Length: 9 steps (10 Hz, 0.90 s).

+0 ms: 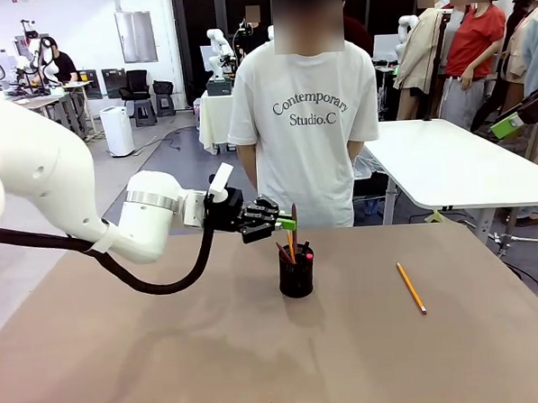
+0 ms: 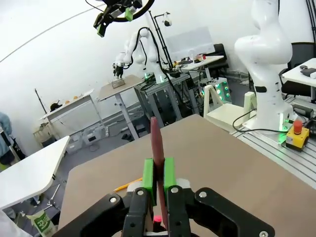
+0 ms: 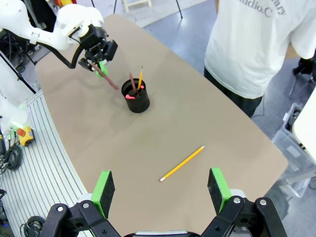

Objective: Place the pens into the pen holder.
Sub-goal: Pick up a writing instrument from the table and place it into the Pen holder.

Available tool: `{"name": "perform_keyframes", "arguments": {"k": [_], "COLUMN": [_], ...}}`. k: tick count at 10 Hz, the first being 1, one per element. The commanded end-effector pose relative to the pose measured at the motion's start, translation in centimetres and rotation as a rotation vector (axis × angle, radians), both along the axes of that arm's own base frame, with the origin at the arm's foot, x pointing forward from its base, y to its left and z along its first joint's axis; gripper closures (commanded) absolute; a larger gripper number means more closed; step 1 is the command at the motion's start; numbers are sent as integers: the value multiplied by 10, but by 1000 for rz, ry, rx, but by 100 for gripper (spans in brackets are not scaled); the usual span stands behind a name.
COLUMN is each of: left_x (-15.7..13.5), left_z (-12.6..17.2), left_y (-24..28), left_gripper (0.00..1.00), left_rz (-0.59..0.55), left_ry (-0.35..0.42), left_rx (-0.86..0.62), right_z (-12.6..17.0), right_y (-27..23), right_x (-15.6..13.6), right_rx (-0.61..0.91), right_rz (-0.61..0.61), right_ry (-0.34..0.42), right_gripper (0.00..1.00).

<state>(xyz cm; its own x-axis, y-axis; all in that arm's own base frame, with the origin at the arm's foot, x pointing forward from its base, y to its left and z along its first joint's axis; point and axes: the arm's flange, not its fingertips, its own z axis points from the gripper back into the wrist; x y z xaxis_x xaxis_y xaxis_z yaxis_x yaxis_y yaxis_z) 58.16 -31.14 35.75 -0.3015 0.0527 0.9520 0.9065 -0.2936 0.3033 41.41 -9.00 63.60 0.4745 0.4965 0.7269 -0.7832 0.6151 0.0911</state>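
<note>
Tabletop (image 1: pixel 169 351) of brown is shared by two arms and a person in a white T-shirt (image 1: pixel 307 154) who stands at its far edge. The left end effector (image 1: pixel 287 223) is clenched on a reddish-brown pen (image 1: pixel 293 209), which is pinched between the green pads (image 2: pixel 148 173) and held in the air close to the rim of the pen holder (image 1: pixel 296 279). Whether its lower end is over the mouth or just beside it cannot be told. The black mesh holder is stood upright near the middle of the tabletop. Several sticks are already lodged in it, among them a yellow-orange pencil (image 3: pixel 140 79) and a pink-tipped pen (image 1: pixel 306 253). A loose yellow pencil (image 1: pixel 412 287) is laid flat on the tabletop, well to the right of the holder. The right end effector (image 3: pixel 161 190) is held high above that pencil, released, with nothing between its fingers.
</note>
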Motion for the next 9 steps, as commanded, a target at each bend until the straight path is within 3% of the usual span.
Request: {"name": "perform_keyframes", "arguments": {"k": [1, 6, 9], "left_x": [19, 52, 50], "left_z": [-1, -22, -23], "left_y": [1, -1, 2], "left_gripper": [100, 100, 40], "left_rz": [-20, -43, -32], "left_ry": [-2, 59, 54], "left_rx": [-7, -21, -12], "right_z": [1, 1, 1], "right_y": [0, 0, 0], "right_x": [0, 0, 0], "right_rx": [2, 2, 2], "right_rz": [3, 3, 3], "right_ry": [-3, -3, -3], "right_gripper": [0, 0, 0]}}
